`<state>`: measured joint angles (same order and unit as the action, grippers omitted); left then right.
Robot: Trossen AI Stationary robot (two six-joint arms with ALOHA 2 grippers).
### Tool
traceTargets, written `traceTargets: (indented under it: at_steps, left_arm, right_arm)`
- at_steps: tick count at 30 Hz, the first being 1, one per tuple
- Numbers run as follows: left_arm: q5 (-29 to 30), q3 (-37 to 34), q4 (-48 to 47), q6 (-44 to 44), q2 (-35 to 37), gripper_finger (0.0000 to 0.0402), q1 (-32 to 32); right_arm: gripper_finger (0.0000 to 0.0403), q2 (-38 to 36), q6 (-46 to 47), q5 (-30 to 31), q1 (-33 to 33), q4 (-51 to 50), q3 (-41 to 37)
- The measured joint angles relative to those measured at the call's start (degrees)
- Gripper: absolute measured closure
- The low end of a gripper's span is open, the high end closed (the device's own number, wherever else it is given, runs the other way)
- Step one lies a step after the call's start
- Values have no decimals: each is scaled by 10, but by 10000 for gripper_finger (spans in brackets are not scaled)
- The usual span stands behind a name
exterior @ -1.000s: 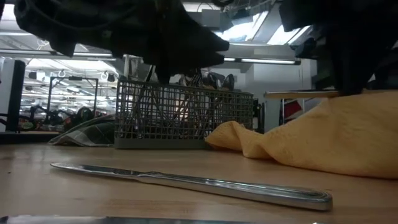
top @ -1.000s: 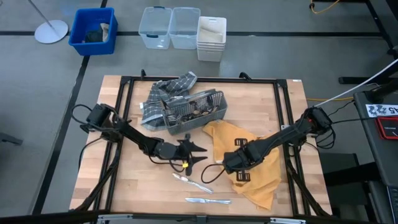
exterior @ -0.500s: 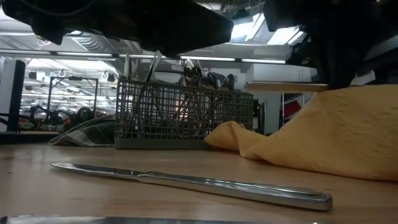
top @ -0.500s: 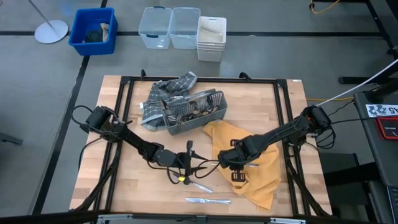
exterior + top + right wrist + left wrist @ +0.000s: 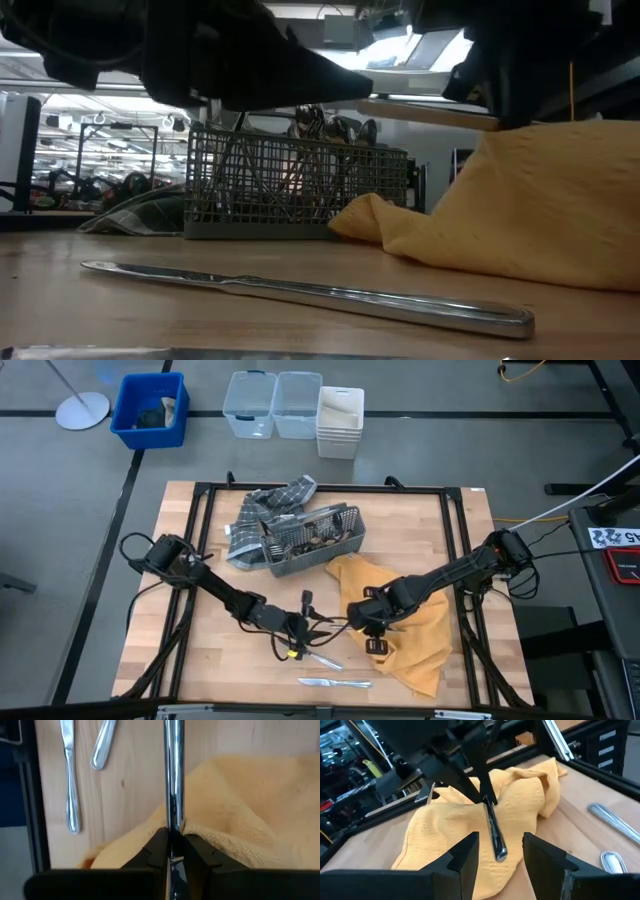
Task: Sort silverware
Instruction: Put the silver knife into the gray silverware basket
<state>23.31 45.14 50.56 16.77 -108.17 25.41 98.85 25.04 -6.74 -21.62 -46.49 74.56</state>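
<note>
Above the yellow cloth (image 5: 400, 630), a silverware piece (image 5: 173, 775) is pinched partway along its length in the right hand (image 5: 172, 851) and presented between the partly open fingers of the left hand (image 5: 499, 851), apparently for transfer.

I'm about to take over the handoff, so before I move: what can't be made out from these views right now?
- Which kind of utensil the right hand holds: both wrist views show only a handle; its working end can't be made out.
- Left hand in the high view: too small to judge its opening.
- Caddy contents: too small from above, and masked by mesh in the low view.
- Low view: the dark arms blur across the top.
- Under the yellow cloth: hidden.
</note>
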Motion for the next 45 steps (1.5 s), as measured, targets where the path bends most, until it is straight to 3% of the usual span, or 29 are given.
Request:
traceTargets:
  at_steps: [18, 31, 39, 45]
  left_arm:
    - [0, 27, -8, 12, -11, 263, -12]
    - [0, 27, -20, 11, -11, 327, -12]
    - [0, 27, -21, 10, -11, 388, -12]
    - [0, 26, -20, -5, -11, 391, -12]
  right_arm:
    - [359, 0, 0, 6, 8, 65, 0]
    - [359, 0, 0, 6, 7, 66, 0]
    - [359, 0, 0, 5, 7, 66, 0]
    - [359, 0, 0, 5, 7, 66, 0]
